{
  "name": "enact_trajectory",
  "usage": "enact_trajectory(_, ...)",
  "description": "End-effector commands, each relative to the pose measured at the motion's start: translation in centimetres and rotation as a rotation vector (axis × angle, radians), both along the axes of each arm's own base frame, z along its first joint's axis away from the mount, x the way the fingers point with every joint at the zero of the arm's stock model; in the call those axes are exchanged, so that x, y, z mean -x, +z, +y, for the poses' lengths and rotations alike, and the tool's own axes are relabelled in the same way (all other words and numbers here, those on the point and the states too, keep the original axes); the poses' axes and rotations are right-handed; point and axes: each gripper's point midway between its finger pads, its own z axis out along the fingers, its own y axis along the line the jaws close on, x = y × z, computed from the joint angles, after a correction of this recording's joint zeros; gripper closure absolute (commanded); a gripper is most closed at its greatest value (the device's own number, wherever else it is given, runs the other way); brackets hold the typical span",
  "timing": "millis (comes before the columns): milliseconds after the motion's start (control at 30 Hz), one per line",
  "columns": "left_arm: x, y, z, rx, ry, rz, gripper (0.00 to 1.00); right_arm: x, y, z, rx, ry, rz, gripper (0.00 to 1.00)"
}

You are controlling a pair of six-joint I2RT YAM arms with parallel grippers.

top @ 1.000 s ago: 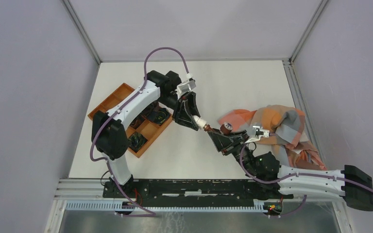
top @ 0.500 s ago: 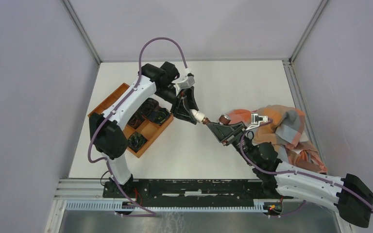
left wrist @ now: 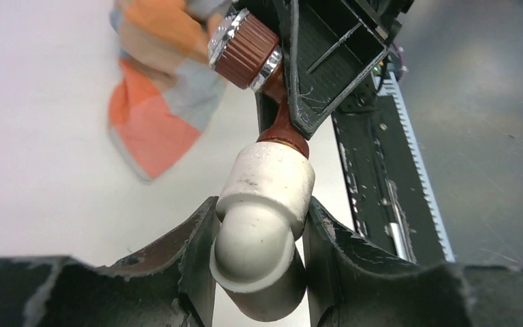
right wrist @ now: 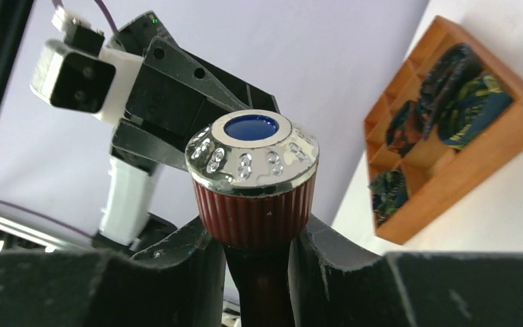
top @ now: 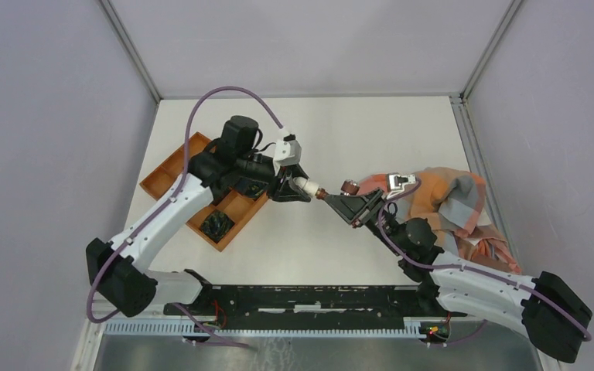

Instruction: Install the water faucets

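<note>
From the top camera, seeing the water faucet [top: 321, 192] being held above the middle of the white table [top: 356, 131], stretching left to right between the two arms. Clamping its pale end fitting [top: 304, 185] with the left gripper [top: 293, 189] and pinching its dark stem with the right gripper [top: 336, 201], just beside the knob [top: 349, 186]. Also showing the orange-brown tray [top: 172, 160] lying at the left side and an orange and grey cloth [top: 448, 197] lying bunched at the right, beyond the right gripper

From the left wrist, looking along the faucet: squeezing the white fitting between both jaws, closed tight against it, with the reddish stem running away into the black right gripper and the ribbed knob sticking out to the left, the cloth blurring on the table beyond

From the right wrist, gripping the stem right under the knob, jaws closed on it, the silvery cap with its blue centre facing the camera; showing the left gripper behind and the tray at the right
</note>
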Motion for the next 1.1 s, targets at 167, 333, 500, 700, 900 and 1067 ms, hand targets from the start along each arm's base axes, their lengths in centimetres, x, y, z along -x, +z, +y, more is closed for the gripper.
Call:
enact_trajectory(167, 0.6, 3.8, -3.2, 0.218, 0.001, -0.297, 0.98, 2.1, 6.4, 2.0, -0.238, 0.244, 0.05, 1.0)
enact_trajectory(333, 0.9, 2.4, -1.9, 0.165, 0.008, -0.357, 0.98, 3.0, 6.9, 2.1, -0.292, 0.339, 0.092, 1.0)
enact_trajectory(500, 1.6, 2.0, -1.6, 0.159, -0.016, -0.355, 0.98, 3.9, 6.5, 2.7, -0.283, 0.438, 0.119, 1.0)
enact_trajectory(700, 2.2, 1.8, -1.1, 0.153, -0.03, -0.354, 0.98, 4.2, 6.2, 2.7, -0.284, 0.468, 0.131, 1.0)
enact_trajectory(900, 2.4, 1.7, -0.7, 0.137, -0.027, -0.375, 0.98, 4.1, 6.0, 2.5, -0.279, 0.469, 0.137, 1.0)
enact_trajectory(1067, 2.3, 2.2, -0.5, 0.144, -0.026, -0.413, 0.98, 4.7, 6.8, 2.2, -0.329, 0.518, 0.14, 1.0)
